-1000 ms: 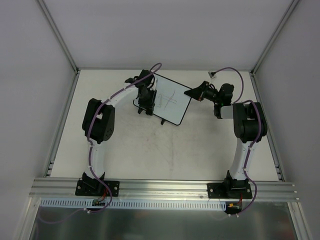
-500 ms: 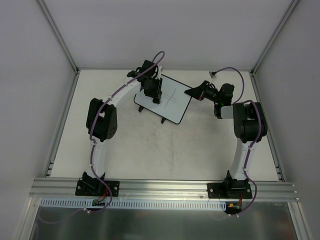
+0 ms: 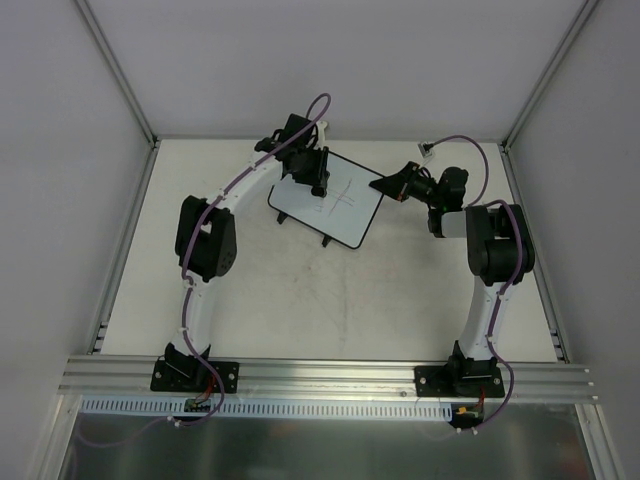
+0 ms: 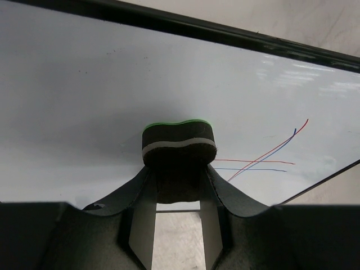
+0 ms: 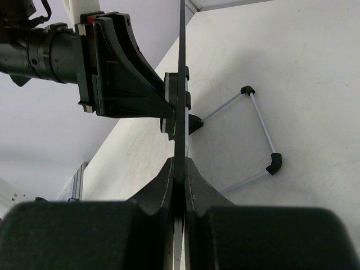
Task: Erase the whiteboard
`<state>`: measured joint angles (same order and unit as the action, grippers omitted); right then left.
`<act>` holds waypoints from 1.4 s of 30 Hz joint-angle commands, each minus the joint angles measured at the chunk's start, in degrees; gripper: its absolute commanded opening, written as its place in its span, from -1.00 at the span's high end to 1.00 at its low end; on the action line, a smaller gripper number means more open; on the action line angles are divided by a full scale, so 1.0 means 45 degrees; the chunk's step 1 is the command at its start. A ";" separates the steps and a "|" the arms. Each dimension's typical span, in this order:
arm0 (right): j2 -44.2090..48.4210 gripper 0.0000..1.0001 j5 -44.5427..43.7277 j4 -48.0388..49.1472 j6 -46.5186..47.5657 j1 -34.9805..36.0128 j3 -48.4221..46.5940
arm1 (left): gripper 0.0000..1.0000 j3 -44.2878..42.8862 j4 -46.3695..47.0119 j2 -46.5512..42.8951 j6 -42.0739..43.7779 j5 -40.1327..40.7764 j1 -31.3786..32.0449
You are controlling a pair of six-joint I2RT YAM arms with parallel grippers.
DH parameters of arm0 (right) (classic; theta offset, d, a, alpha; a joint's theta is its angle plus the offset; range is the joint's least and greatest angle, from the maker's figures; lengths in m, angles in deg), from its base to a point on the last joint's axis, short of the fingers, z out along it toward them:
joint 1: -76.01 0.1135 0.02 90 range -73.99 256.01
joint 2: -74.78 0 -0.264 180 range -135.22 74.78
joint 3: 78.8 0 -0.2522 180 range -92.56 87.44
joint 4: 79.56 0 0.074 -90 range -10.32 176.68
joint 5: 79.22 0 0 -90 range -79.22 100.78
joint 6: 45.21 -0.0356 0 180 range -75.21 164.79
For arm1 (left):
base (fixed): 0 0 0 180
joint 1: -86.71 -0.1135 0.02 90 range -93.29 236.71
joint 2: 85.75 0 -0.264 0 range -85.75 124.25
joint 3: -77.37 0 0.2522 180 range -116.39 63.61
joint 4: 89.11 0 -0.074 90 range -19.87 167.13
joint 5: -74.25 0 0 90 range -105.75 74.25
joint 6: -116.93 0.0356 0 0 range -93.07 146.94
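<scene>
While R end effector (image 5: pixel 180 170) clamps whiteboard (image 3: pixel 347 213), L end effector (image 4: pixel 179 175) pinches eraser (image 4: pixel 179 144) against it.

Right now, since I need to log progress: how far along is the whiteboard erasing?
Done: the right gripper clamps the whiteboard by its edge, and the left gripper holds an eraser. In hand: the eraser sits against a clean patch of the board, beside the marks. Left: the red and blue pen lines are unwiped.
</scene>
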<state>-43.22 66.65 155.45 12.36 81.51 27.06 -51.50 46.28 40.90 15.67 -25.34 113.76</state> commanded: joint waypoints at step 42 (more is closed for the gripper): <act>0.0869 1.00 0.1860 0.2686 -0.0275 0.0419 -0.0254 | 1.00 0.4079 0.3536 -0.1270 -0.0211 0.0256 0.0240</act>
<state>-43.22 66.37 157.38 12.32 81.46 27.09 -26.86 56.77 32.97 13.31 -25.64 115.48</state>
